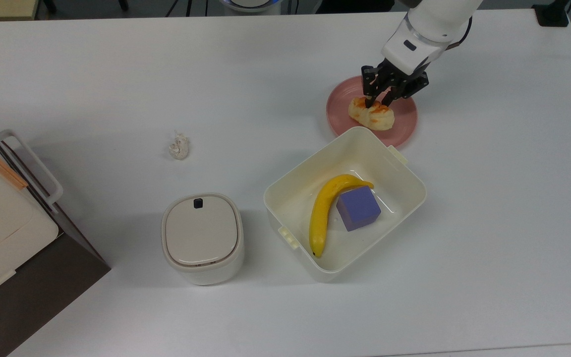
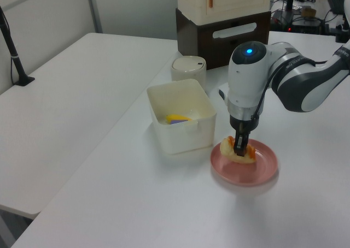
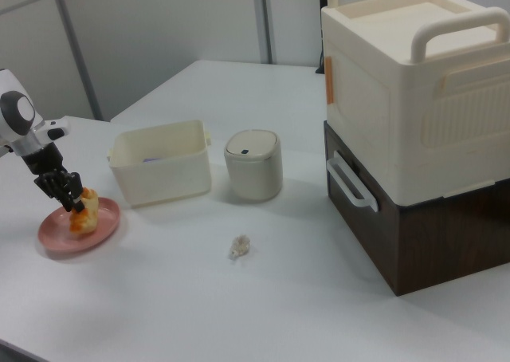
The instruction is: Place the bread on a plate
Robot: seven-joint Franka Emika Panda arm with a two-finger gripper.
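The bread (image 1: 371,115) lies on the pink plate (image 1: 404,126), its glazed orange-brown top up and its pale sides resting on the plate's floor. In the left view the bread (image 2: 237,151) sits toward the plate's (image 2: 262,171) side nearest the tub. In the right view the bread (image 3: 85,213) shows as a small lump on the plate (image 3: 60,238).

The gripper (image 1: 377,100) stands directly above the bread with its black fingers (image 1: 367,101) pointing down. The jaws are parted a little, one finger at each side of the bread's upper part, and the fingertips reach down to its glazed top. From the top view the gap between the fingers looks slightly wider than the bit of bread they straddle, so the hold looks loosened, though I cannot tell whether the pads touch it. In the left view the gripper (image 2: 241,145) comes straight down from the white arm (image 2: 249,78) onto the bread.

Just beside the plate, away from the jaws, stands the cream tub (image 1: 404,208), holding a banana (image 1: 321,213) and a purple block (image 1: 358,208). Farther out is a small lidded bin (image 1: 202,238), and well apart from the jaws a whitish crumpled lump (image 1: 179,146) lies on the white table (image 1: 117,74). At the far edge sits a cream-and-brown cabinet (image 3: 414,139).
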